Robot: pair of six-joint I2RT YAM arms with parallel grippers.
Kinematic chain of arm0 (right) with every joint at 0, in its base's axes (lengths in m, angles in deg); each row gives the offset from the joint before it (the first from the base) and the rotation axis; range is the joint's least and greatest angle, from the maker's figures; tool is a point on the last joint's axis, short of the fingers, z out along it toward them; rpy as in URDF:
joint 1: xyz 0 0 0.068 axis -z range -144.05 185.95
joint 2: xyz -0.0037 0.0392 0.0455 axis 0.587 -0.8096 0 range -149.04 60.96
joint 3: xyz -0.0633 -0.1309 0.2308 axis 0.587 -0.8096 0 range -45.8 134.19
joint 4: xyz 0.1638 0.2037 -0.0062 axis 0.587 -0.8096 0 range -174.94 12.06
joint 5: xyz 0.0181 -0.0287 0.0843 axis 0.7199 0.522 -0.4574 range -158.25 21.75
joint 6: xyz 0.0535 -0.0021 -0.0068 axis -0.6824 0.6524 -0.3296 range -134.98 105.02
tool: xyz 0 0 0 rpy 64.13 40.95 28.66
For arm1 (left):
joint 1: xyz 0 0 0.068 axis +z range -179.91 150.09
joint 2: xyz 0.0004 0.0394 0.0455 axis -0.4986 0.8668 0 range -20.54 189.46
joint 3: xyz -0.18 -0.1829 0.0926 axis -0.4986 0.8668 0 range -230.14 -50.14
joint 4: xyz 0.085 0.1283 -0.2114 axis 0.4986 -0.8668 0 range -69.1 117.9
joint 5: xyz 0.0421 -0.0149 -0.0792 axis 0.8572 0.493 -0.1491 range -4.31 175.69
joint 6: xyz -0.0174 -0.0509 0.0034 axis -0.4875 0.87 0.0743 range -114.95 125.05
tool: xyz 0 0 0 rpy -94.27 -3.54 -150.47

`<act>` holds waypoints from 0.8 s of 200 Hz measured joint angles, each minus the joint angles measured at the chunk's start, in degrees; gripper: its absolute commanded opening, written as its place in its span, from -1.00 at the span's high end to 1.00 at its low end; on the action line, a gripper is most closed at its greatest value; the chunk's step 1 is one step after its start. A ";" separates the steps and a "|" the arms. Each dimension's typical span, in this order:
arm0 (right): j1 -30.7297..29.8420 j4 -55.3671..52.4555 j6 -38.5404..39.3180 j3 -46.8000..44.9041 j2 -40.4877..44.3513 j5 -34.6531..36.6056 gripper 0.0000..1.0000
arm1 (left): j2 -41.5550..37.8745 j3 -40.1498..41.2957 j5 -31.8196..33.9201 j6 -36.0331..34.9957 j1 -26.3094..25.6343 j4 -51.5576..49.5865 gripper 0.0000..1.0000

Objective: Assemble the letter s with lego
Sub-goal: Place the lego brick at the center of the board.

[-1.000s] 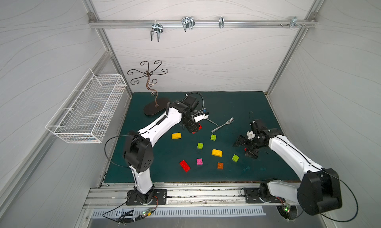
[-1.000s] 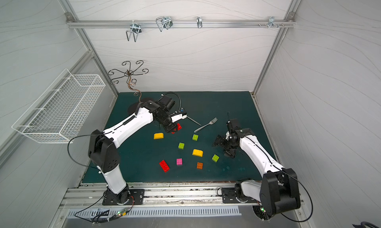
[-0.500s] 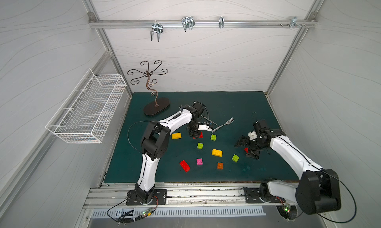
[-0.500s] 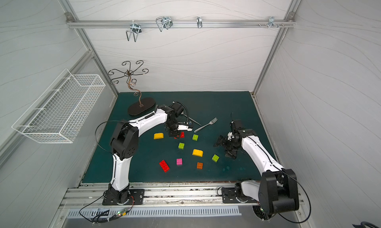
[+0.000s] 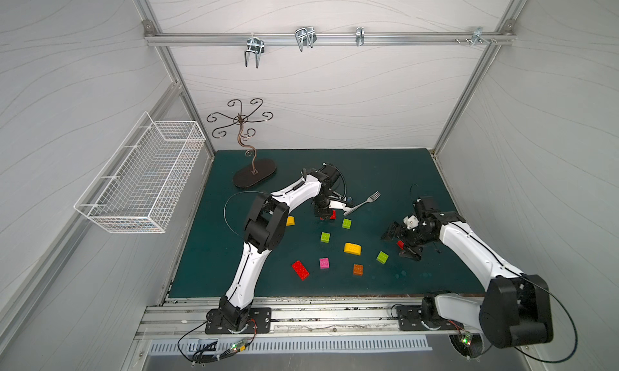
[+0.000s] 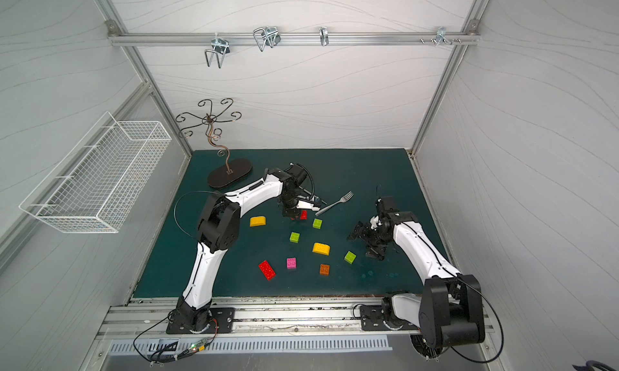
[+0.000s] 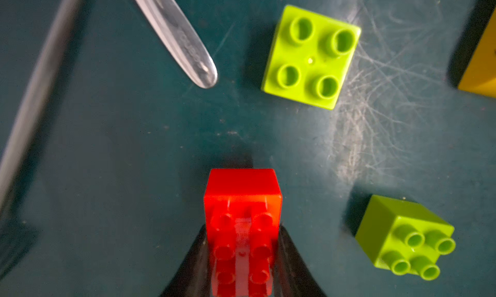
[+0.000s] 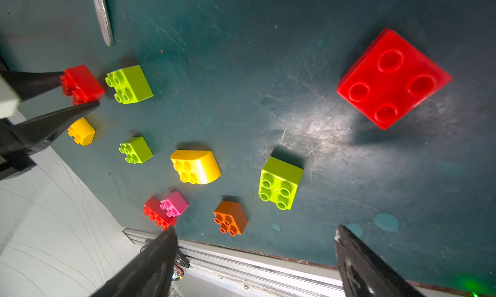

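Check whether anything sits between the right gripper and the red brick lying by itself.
Nothing visible does. The right gripper hangs open over bare mat; the red brick lies alone there, and the nearest lime brick sits off to one side.

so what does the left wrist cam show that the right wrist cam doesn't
Only left wrist: a blurred grey bar at the frame edge, unidentifiable. Only right wrist: the open right claw, a loose square red brick, the pink brick, orange brick and long red brick. Both: the left claw shut on a small red brick, a lime brick beside it, the fork handle.
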 measured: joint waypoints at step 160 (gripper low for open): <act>0.55 0.11 0.22 0.00 -0.63 -0.31 -0.84 | 0.42 0.13 1.42 -1.27 -1.27 -1.57 -0.66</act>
